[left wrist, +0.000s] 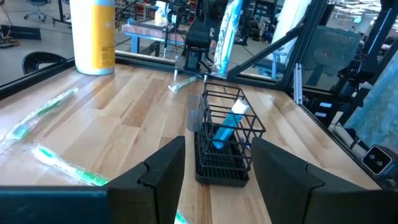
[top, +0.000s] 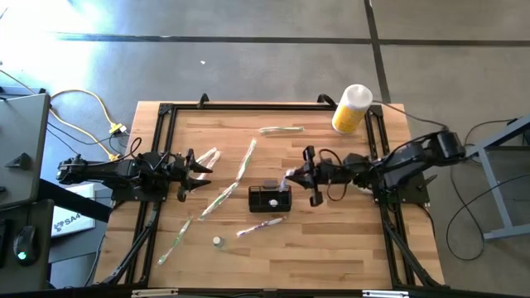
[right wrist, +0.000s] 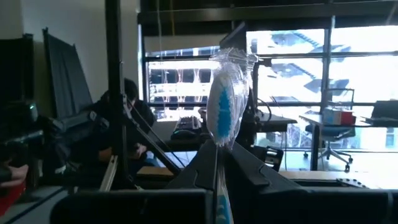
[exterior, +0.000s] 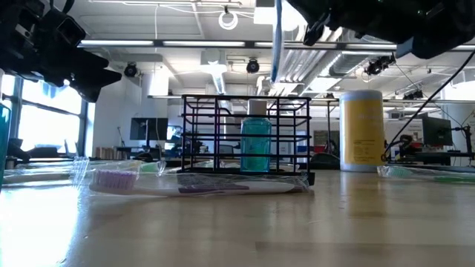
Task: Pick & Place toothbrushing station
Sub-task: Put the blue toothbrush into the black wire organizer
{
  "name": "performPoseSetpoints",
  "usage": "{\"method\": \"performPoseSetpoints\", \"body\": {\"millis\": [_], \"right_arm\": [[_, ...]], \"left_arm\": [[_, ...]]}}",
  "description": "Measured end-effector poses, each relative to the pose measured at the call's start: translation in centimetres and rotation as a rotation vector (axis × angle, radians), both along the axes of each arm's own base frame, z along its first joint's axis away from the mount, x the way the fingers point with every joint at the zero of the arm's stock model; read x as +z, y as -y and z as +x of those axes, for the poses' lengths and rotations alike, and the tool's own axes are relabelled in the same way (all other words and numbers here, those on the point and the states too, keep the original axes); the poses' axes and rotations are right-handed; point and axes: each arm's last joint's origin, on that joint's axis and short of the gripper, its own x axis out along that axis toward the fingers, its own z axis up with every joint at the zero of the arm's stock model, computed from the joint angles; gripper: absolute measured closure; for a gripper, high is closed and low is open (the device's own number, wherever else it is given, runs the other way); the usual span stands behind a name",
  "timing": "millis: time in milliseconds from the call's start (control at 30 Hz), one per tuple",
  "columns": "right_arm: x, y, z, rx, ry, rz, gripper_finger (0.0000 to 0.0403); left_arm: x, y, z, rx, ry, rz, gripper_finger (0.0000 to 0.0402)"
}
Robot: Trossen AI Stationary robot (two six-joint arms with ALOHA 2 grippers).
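The toothbrushing station point(top: 269, 199) is a small black wire organiser standing on the wooden table; a blue bottle point(exterior: 256, 144) stands inside it. My right gripper point(top: 294, 178) hovers just right of it, shut on a clear-wrapped toothbrush with a blue head point(right wrist: 221, 115). In the low view that toothbrush point(exterior: 277, 41) stands upright above the station point(exterior: 245, 133). My left gripper point(top: 197, 165) waits open at the table's left, level, facing the station point(left wrist: 221, 140). My right gripper pinches the wrapped toothbrush between its two fingers point(right wrist: 245, 165) on the handle below the head point(right wrist: 219, 155). The fingers lie across the brush, coming from the table's right. The brush stands about upright, head up, lifted clear above the station.
A yellow bottle with a white cap point(top: 352, 108) stands at the far right. Several wrapped toothbrushes lie about: one purple point(top: 261, 225) just in front of the station, green ones point(top: 281, 129) point(top: 225, 197) point(top: 174, 244). A small cap-like object point(top: 217, 242) sits near the front.
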Motion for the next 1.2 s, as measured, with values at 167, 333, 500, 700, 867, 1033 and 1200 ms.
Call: {"method": "performPoseSetpoints", "body": {"millis": [167,333,500,700,867,1033,1200], "right_arm": [[-0.4,0.0,0.2,-0.076,-0.023,0.05,0.0396],[0.2,-0.6,-0.2,-0.101,-0.023,0.068,0.0396],[0.0,-1.2,-0.6,-0.172,-0.114,0.099,0.0396],[0.0,-2.2,-0.9,-0.178,-0.112,0.087,0.0397],[-1.0,-1.9,-0.4,-0.2,-0.162,0.087,0.0397],[-2.0,-1.8,0.2,-0.204,-0.187,0.094,0.0397],[-3.2,-2.0,0.9,-0.181,-0.181,0.118,0.0396]], "left_arm": [[0.0,0.0,0.0,0.0,0.001,0.004,0.022],[0.0,0.0,0.0,0.001,0.002,0.004,0.022],[0.0,0.0,0.0,0.001,0.002,0.004,0.022],[0.0,0.0,0.0,0.001,0.001,0.006,0.022],[0.0,0.0,0.0,0.002,0.0,0.004,0.022],[0.0,0.0,0.0,0.002,0.0,0.004,0.022],[0.0,0.0,0.0,0.002,0.0,0.004,0.022]]}}
